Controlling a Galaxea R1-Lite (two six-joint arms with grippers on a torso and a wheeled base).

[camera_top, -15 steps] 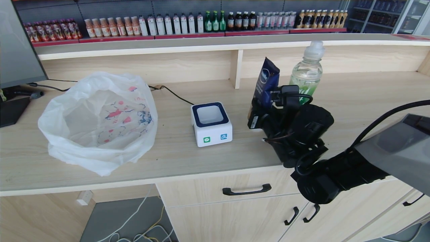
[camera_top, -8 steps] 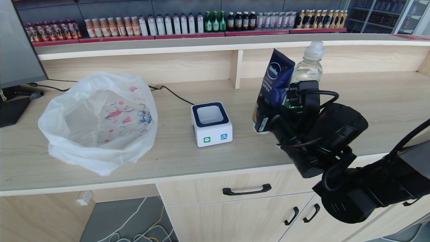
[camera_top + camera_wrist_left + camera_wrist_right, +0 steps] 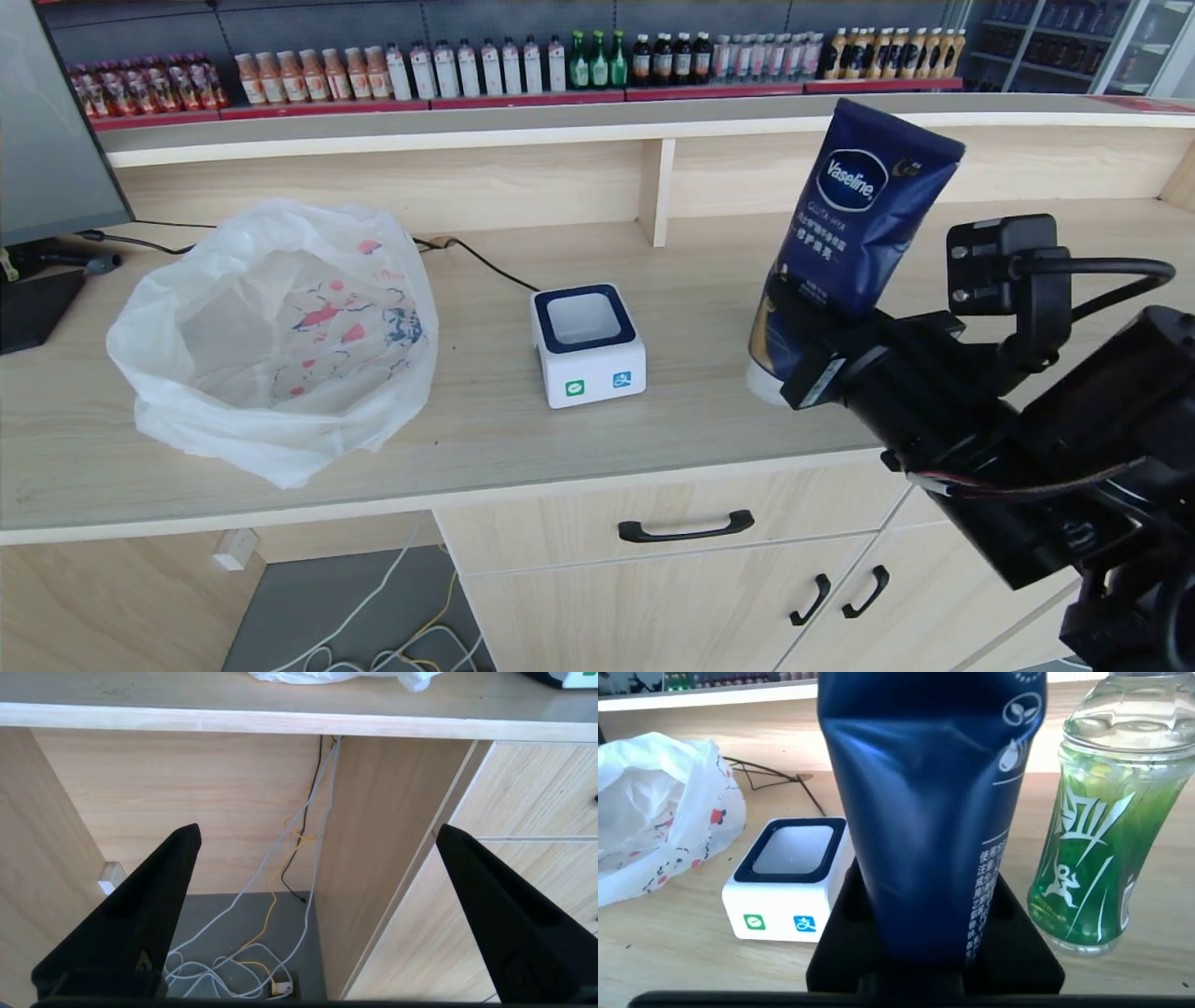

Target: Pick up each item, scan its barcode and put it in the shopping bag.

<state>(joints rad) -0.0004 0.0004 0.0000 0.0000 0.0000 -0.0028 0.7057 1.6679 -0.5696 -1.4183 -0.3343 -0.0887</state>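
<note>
Your right gripper is clamping the lotion tube; its wrist camera is catching a green drink bottle beside it. Your left gripper is gaping wide below the counter edge.

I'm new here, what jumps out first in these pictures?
A tall dark blue tube, gripped low down by the right claw at the right end of the counter. To the left sit a small white scanner box mid-counter and an open white plastic bag beyond it.
</note>
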